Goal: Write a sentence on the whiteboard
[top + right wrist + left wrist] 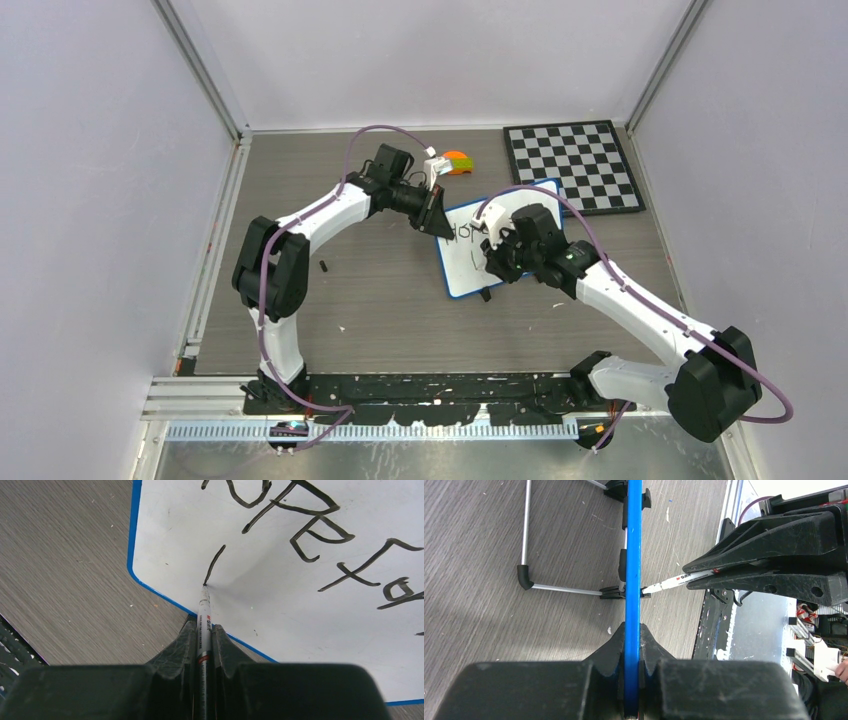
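Note:
The whiteboard (pixel 470 265) with its blue rim stands tilted on a wire stand mid-table. My left gripper (pixel 436 215) is shut on its top-left edge; in the left wrist view the blue rim (pixel 632 555) runs edge-on between the jaws of the left gripper (pixel 632 635). My right gripper (pixel 497 255) is shut on a white marker (pixel 203 625). Its tip touches the board face (pixel 300 605) at the end of a short black stroke, below a line of black letters. The marker (pixel 676 581) also shows in the left wrist view, tip against the board.
A black-and-white checkered board (pixel 572 165) lies at the back right. An orange-and-green object (pixel 459 161) sits behind the left gripper. A small black piece (pixel 324 266) lies on the table left of the board. The wire stand (pixel 526 555) props the board from behind.

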Available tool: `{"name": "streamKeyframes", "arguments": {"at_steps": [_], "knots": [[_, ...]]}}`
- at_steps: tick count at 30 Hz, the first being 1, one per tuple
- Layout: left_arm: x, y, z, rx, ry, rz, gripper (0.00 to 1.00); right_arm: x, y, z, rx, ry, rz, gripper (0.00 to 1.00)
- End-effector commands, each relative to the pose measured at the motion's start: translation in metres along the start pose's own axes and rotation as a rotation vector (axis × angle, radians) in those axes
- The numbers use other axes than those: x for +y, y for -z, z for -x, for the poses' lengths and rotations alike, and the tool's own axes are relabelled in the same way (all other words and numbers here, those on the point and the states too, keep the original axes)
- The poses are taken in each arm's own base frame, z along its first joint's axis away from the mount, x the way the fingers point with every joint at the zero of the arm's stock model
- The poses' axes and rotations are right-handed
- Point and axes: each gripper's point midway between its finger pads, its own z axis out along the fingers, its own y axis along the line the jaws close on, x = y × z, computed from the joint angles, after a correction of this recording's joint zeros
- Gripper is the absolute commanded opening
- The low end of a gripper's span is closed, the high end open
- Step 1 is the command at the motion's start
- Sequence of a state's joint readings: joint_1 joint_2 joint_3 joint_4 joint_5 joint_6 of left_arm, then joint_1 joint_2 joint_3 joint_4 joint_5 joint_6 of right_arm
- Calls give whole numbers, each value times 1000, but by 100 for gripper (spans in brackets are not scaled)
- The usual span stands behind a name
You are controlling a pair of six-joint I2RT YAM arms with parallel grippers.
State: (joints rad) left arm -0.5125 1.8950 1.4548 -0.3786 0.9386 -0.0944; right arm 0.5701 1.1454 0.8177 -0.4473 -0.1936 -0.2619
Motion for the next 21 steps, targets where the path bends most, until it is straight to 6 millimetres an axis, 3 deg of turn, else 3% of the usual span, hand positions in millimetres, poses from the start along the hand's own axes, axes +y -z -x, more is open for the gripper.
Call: {"name": "streamKeyframes", "arguments": {"at_steps": [1,21], "knots": [[2,3,8,-5,-6,28,0,0,1,14,-43,23,-2,0],[1,5,11,-6,-5,26,0,-25,11,54,-133,9,-125,0]]}}
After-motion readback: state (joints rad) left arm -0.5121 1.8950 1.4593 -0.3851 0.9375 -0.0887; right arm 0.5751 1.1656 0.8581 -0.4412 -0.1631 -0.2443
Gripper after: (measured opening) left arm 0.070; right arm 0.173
